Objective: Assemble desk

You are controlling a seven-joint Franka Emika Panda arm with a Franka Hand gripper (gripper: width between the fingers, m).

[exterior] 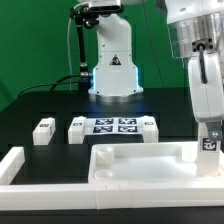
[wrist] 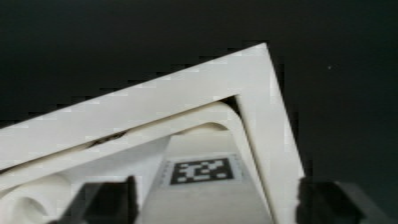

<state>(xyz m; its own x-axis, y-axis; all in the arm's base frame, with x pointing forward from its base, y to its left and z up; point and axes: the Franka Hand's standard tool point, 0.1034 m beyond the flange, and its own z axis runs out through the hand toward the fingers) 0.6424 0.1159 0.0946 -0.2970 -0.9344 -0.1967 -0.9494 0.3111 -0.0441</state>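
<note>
The desk's white rimmed tabletop (exterior: 140,166) lies flat near the front, its corner (wrist: 192,122) tucked into the angle of the border rails. One tagged leg block (wrist: 205,172) stands upright in that corner, at the exterior view's right (exterior: 209,149). My gripper (exterior: 209,138) hangs straight over this leg. In the wrist view the gripper (wrist: 221,205) is open, with a dark finger on each side of the leg and a gap showing on both sides. Three more tagged leg blocks rest on the black table: one (exterior: 42,130), another (exterior: 77,129) and a third (exterior: 149,125).
White border rails (exterior: 12,165) frame the tabletop, meeting in a corner (wrist: 249,85) just beyond the leg. The marker board (exterior: 113,125) lies between the loose legs. The robot base (exterior: 112,60) stands at the back centre with cables to its left.
</note>
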